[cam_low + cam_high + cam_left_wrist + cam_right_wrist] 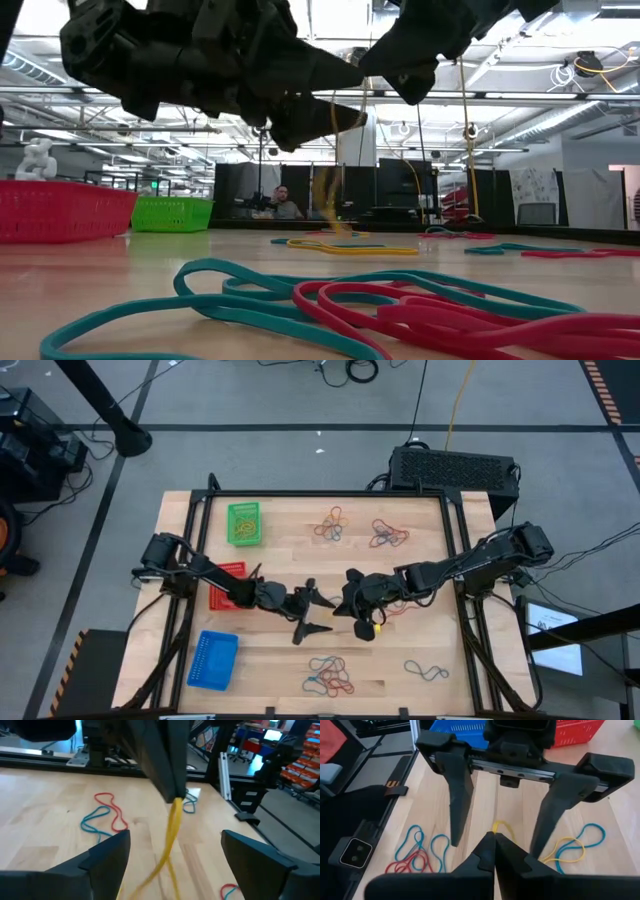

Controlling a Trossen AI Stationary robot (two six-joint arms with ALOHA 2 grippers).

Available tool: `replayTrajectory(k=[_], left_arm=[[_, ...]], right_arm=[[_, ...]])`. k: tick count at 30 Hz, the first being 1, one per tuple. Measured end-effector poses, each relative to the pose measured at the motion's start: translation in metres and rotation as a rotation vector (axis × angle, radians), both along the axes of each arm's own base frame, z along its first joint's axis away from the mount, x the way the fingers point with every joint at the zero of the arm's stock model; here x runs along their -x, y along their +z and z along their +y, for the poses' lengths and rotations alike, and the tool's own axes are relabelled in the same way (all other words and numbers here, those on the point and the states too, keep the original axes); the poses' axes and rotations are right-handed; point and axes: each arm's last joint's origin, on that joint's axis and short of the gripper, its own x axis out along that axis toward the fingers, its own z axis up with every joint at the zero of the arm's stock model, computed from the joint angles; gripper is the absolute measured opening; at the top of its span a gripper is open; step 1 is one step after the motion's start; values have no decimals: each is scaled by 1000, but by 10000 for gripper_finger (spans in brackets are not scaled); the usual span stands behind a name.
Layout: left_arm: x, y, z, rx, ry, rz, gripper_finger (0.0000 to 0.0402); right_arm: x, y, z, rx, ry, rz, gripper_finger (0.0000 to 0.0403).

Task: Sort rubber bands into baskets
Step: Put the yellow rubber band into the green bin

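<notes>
right gripper: pinched shut on a yellow rubber band, which dangles from its tips over mid-table
left gripper: spread wide, facing the right one, fingers either side of the hanging band, nothing held
step in hand: looks like a handover from right to left
doing it well: I'd close the left only once the band hangs between its pads; the right lets go afterwards
baskets: green, red, blue, all on the left
other bands: clusters scattered over the table

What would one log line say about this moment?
right end effector: shut on yellow band | left end effector: open, facing it mid-table | baskets: green, red, blue
</notes>
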Motion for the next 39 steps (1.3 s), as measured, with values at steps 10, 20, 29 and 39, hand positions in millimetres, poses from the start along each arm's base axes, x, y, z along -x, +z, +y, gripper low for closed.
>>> replayTrajectory(k=[10,20,29,39], left_arm=[[-4,6,-1,6,-1,-20,218],[-3,1,-1,-3,-4,25,16],[-5,3,-1,23,-12,24,3],[9,32,12,-13,67,106,1]], right_arm=[[0,0,0,0,-1,1,0],[0,0,0,0,-1,1,1],[0,0,0,11,6,-1,70],[21,20,-6,70,36,19,166]])
